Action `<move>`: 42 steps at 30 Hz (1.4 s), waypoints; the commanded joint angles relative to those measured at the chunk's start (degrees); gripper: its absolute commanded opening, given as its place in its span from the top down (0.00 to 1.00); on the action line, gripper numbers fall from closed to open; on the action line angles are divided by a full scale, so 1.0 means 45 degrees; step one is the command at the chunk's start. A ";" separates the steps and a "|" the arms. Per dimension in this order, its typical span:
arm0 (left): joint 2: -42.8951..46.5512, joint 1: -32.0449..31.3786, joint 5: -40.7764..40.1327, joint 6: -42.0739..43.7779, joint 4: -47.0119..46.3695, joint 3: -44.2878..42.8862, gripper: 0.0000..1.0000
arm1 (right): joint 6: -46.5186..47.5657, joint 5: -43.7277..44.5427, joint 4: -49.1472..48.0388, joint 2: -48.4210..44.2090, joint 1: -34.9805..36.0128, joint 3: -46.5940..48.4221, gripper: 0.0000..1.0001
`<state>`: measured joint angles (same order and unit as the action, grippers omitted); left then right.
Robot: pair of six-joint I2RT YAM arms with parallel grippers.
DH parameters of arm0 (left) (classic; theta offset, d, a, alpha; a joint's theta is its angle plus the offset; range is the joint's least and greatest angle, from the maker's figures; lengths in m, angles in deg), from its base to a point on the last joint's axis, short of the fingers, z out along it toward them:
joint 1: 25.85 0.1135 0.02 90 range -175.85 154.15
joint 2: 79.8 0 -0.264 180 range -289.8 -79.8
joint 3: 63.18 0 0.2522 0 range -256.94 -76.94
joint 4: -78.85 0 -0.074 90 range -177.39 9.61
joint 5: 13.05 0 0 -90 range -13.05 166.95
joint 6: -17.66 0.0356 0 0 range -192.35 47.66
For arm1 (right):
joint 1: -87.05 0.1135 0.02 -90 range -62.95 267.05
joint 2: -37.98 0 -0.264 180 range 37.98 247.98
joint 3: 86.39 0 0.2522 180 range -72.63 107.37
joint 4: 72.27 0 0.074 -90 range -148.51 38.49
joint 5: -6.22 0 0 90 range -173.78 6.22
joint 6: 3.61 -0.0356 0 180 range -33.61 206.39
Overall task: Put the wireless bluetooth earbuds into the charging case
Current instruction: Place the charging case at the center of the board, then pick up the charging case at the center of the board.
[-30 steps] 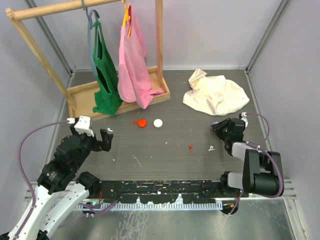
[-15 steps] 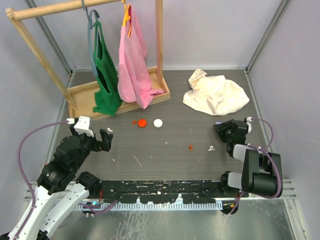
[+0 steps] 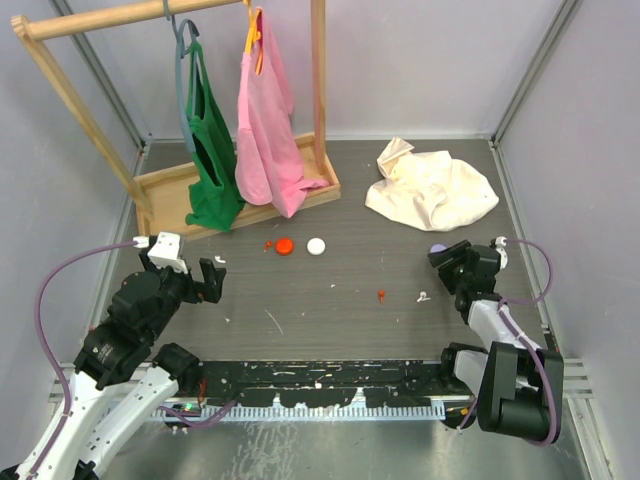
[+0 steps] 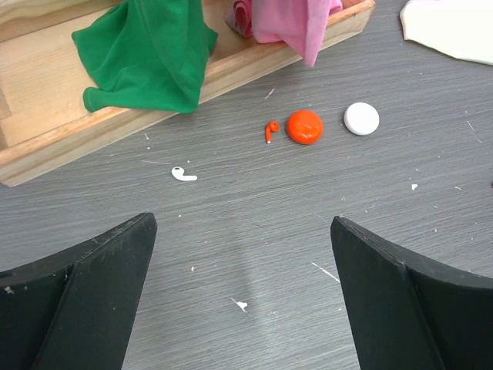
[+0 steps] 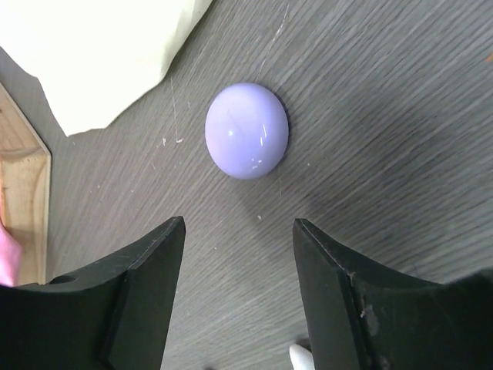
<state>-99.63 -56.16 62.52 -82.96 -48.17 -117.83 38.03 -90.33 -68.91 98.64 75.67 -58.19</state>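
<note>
A closed lilac charging case (image 5: 247,130) lies on the table just ahead of my right gripper (image 5: 237,223), which is open with nothing between its fingers. From above, that lilac case (image 3: 437,247) sits at the tip of the right gripper (image 3: 458,264). A red earbud (image 3: 381,295) and a white earbud (image 3: 423,296) lie to its left. My left gripper (image 4: 243,222) hangs wide open over bare table. Ahead of it lie a white earbud (image 4: 183,174), a red earbud (image 4: 269,131), a red case (image 4: 305,126) and a white case (image 4: 361,119).
A wooden rack (image 3: 235,185) with a green cloth (image 3: 210,150) and a pink cloth (image 3: 265,125) stands at the back left. A cream cloth (image 3: 432,186) lies crumpled at the back right, close to the lilac case. Walls enclose the table.
My right gripper has opened and drawn back to the right, leaving the lilac case on the table. The left arm has not moved.
</note>
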 commanded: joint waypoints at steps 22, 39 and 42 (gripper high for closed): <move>0.0205 0.0011 -0.0237 0.0156 -0.0805 0.0008 0.02 | 0.6066 0.1084 -0.2297 0.2157 0.7219 0.3265 0.24; 0.0179 0.0006 -0.0152 0.0137 -0.0786 0.0042 0.02 | 0.9891 0.1186 -0.6063 0.7204 1.0778 0.4926 0.21; 0.0207 0.0015 -0.0117 0.0135 -0.0801 0.0061 0.02 | 1.0408 0.1195 -0.6339 0.7864 1.1210 0.5345 0.21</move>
<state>-99.28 -56.16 62.14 -82.98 -48.19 -117.50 79.19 -85.35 -90.63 131.80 123.89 -37.85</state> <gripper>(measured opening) 0.980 0.794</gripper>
